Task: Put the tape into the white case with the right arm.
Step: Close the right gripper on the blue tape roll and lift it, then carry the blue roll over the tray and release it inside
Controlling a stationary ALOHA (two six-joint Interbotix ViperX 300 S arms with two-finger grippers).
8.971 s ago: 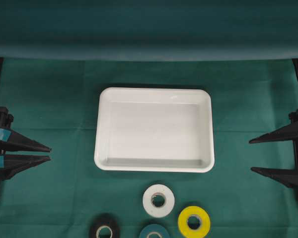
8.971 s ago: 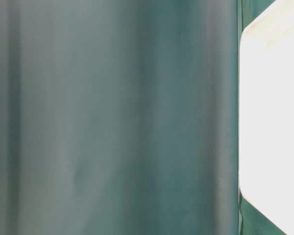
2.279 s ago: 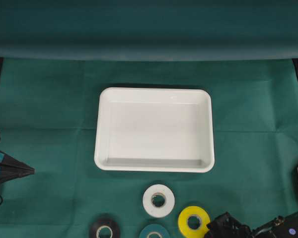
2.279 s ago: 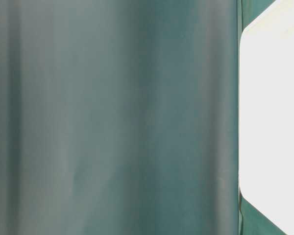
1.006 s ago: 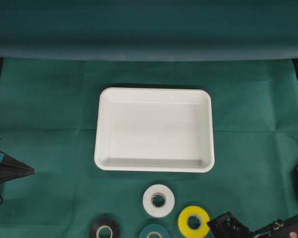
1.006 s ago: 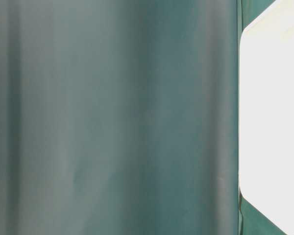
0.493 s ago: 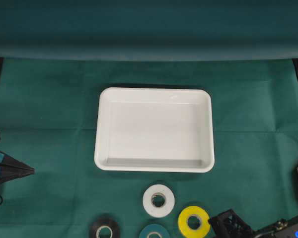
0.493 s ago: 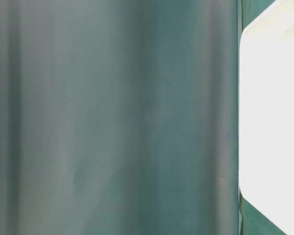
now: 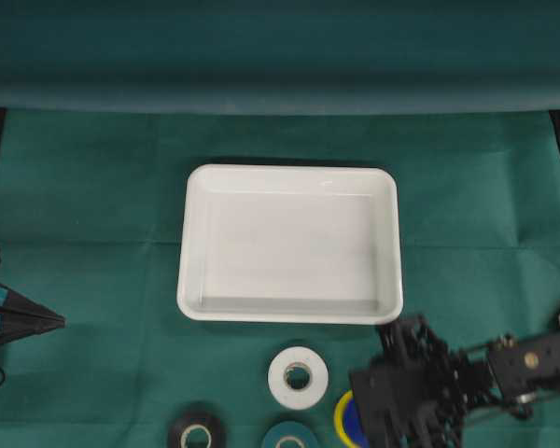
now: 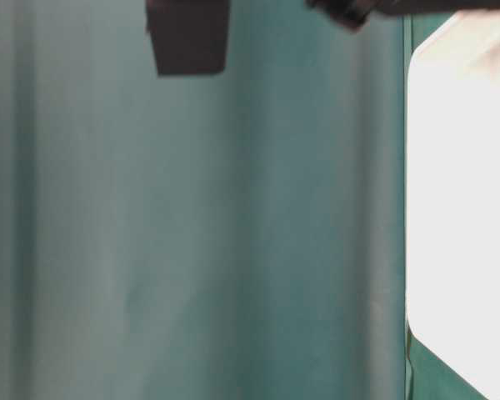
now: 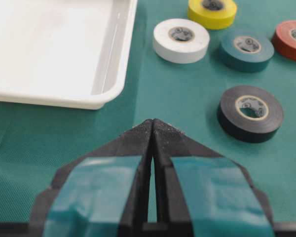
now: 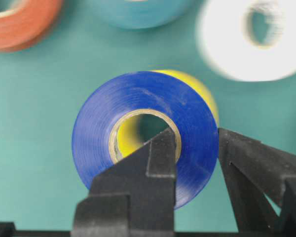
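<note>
A: One blue tape roll (image 12: 144, 136) sits clamped in the right gripper (image 12: 195, 148): one finger through the core, the other against the outer wall. Where does it hang?

B: Above the tabletop (image 9: 93, 233), directly over the yellow roll (image 12: 204, 96), with the white roll (image 12: 251, 39) just ahead and to the jaws' right, the teal roll (image 12: 138, 10) ahead, the red roll (image 12: 19, 22) ahead to their left.

A: And the white case (image 9: 289, 245)?

B: Holding nothing, near the jaws, beyond them across a strip of cloth.

A: What of the left gripper (image 11: 153, 129)?

B: Jaws together, gripping nothing, off at the side; a black roll (image 11: 250, 112) lies ahead of them.

A: What might fail?

B: Only one wall of the roll is pinched, so a quick swing could pivot or slip it. Carried too low, it could catch the case's raised rim. An early release would drop it among the other rolls.
</note>
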